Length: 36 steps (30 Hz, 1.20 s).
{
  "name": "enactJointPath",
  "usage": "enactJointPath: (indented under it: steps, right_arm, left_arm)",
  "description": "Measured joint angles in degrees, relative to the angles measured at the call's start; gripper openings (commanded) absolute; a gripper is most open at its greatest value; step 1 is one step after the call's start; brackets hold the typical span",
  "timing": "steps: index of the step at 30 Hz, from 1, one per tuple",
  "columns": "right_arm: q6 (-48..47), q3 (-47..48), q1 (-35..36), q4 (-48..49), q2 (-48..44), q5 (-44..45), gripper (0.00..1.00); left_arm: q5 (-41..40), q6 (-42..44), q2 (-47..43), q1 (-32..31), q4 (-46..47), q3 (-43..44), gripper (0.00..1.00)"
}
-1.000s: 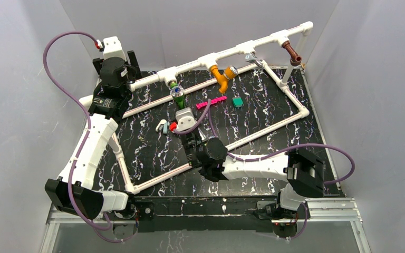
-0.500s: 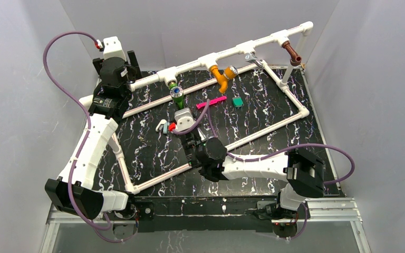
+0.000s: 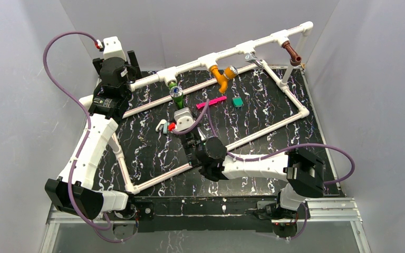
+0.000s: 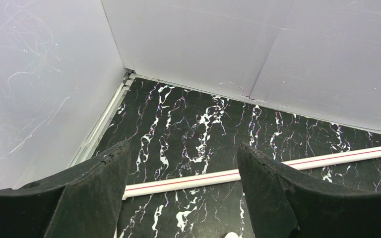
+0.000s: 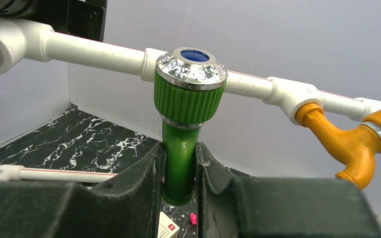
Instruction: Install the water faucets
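The right hand [image 5: 180,161] is clamping the green faucet [image 5: 188,99] by its spout, the knob sitting just above it against the white pipe [image 5: 94,49]; the orange faucet [image 5: 337,141] is hanging to its right. The left hand [image 4: 183,166] is hovering spread wide and empty above the counter [image 4: 188,119]

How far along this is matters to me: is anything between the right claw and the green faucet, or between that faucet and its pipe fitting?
Nothing visible. The right claw is shut directly on the green faucet, and that faucet already sits against its fitting on the white pipe.

white arm shells [image 3: 92,145], black joints [image 3: 211,153], purple cables [image 3: 45,52]; left pincer [image 4: 183,153] matte black.
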Motion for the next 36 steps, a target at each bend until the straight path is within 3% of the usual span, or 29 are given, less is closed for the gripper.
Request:
enactJointPath:
  steps: [21,36]
  right_arm:
    - [2.1,0.0,-1.6,-8.4,-2.9,-2.7,0.01]
    - [4.0,0.2,-1.7,-9.2,-3.1,-2.6,0.01]
  left_arm:
    - [0.2,0.1,0.0,0.0,1.1,-0.3,0.76]
    - [0.2,0.1,0.0,0.0,1.1,-0.3,0.76]
